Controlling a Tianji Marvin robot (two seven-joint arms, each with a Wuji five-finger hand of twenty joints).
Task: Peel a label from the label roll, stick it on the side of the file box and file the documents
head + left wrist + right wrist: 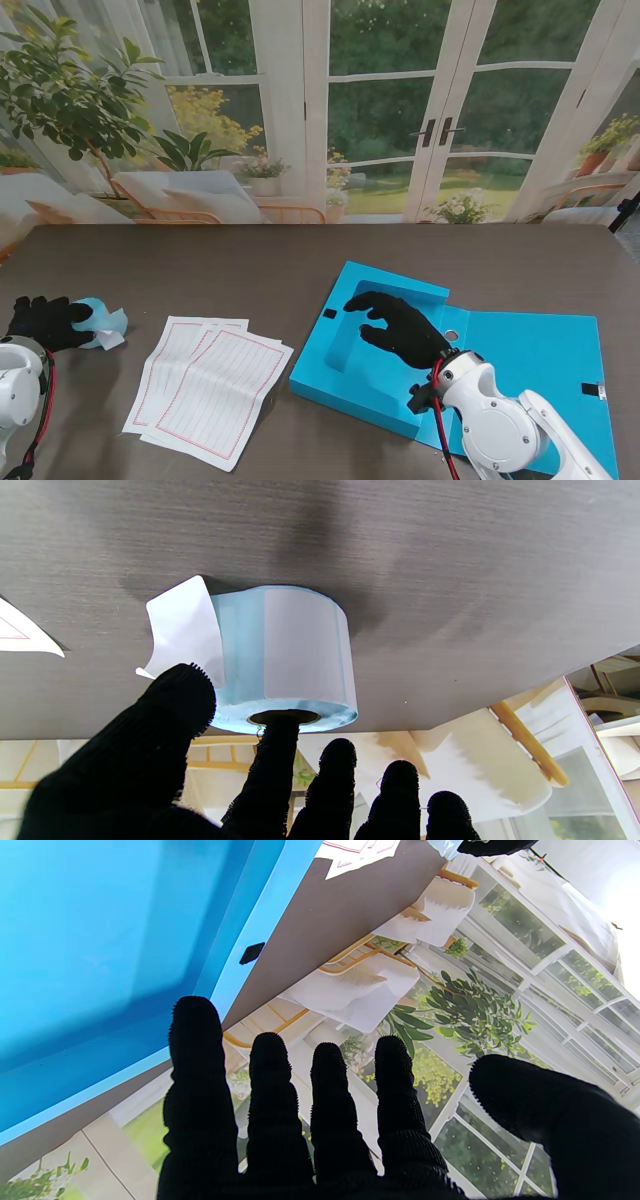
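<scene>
The pale blue label roll (103, 322) (285, 650) stands on end on the dark table at the far left. My left hand (45, 322) (200, 780) is shut on it: the index fingertip sits in the core and the thumb (175, 705) presses the side by a loose white label flap (185, 625) that curls off the roll. The blue file box (330, 375) (90, 940) lies open right of centre, its lid (545, 360) flat to the right. My right hand (400, 327) (310, 1120) hovers over the box tray, fingers spread, holding nothing. Lined documents (210, 385) lie between roll and box.
The table (300, 260) is dark wood grain, and its far edge meets a backdrop of glass doors and plants. A corner of the documents (25, 635) shows in the left wrist view. A small black clasp (593, 389) sits on the lid's right edge.
</scene>
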